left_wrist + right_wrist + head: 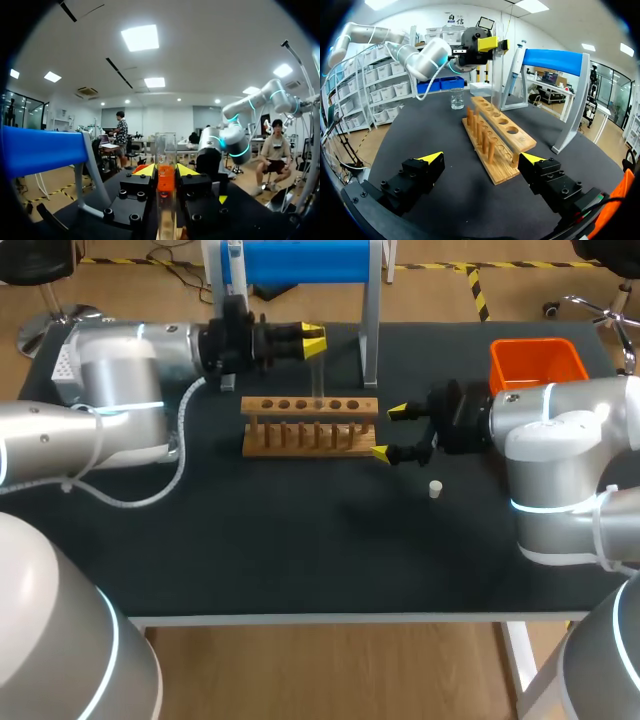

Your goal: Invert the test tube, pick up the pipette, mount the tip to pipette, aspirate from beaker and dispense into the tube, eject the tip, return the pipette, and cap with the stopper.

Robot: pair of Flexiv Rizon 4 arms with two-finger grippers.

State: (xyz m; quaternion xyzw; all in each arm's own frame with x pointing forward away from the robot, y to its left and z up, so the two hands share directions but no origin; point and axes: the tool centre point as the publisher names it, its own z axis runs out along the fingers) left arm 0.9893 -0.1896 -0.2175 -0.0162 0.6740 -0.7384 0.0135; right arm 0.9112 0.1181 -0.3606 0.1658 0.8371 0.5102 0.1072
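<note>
The left hand (315, 340) clamps a clear test tube (165, 145) upright over the wooden peg rack (310, 426); the right hand (389, 431) stands wide open, empty, just beside it.

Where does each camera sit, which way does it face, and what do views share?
Head view: fixed above and behind the robot, looking down on the table; both arms enter from the sides.
Left wrist view: on the left arm, looking along the left claw, shut on the test tube; the right arm beyond.
Right wrist view: on the right arm, looking over the open right claw along the rack towards the left claw.
Shared: head and right wrist views both show rack and left claw.
</note>
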